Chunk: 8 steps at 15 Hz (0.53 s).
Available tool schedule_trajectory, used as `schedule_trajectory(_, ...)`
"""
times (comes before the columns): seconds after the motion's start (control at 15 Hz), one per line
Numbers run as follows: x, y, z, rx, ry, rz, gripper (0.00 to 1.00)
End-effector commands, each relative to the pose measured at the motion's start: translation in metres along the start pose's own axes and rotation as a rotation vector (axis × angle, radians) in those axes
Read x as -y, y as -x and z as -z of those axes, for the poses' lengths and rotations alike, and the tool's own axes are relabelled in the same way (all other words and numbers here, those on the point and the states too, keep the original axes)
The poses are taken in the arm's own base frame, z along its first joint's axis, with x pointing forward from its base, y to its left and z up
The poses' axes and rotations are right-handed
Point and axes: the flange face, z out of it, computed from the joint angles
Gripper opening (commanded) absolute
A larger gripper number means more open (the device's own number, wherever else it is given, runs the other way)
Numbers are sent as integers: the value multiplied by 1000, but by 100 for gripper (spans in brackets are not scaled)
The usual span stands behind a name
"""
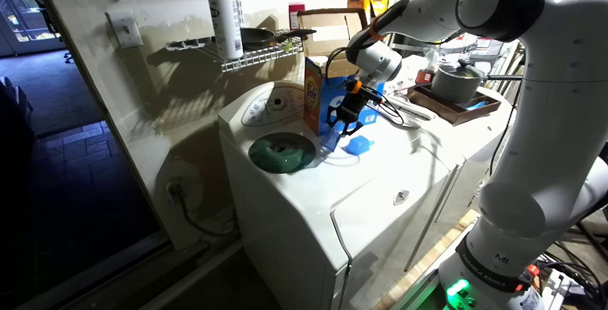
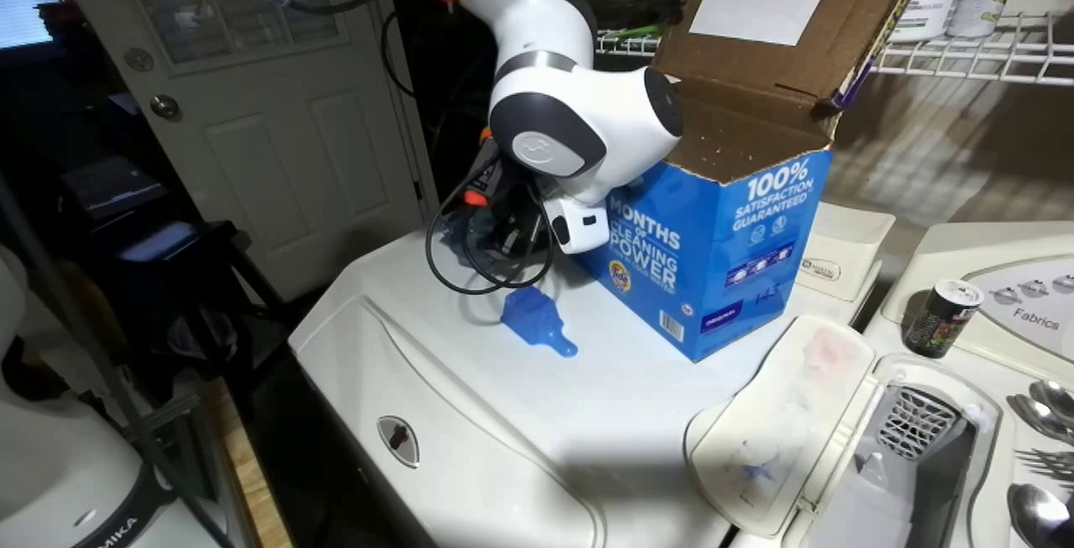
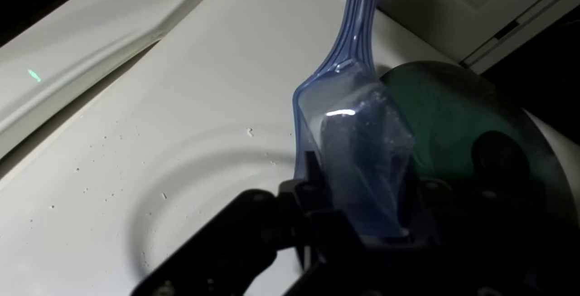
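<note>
"Since the jaws are clamped on the clear blue scoop point(image 3: 353, 114), would you call the grasp done?"

"I'd say so: its cup sits between them, handle pointing away. Letting go is not yet done, by my reading, and whether the cup holds anything I can't tell."

"Where is the scoop, then?"

"Low over the white appliance point(image 1: 308, 193). In an exterior view it's between the round green object point(image 1: 282, 155) on the left and an opaque blue scoop point(image 1: 358, 145) on the right, with the Tide box point(image 2: 713, 221) on the far side. I can't tell whether its lower end touches the surface."

"And the arm point(image 1: 560, 120)?"

"From its base at the near right it rises tall, bends over at the top and reaches left and far across the appliance. Past the last bend, the wrist points down at a slant, so the jaws hang close above the surface."
</note>
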Motion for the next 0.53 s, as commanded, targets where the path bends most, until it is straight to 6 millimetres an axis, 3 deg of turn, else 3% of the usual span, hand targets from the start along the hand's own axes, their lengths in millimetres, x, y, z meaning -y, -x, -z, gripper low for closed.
schedule_trajectory(0.0, -8, -11, 3, 93, -91, -42, 35)
schedule_trajectory(0.47, -29, -25, 8, 118, -189, -141, 36)
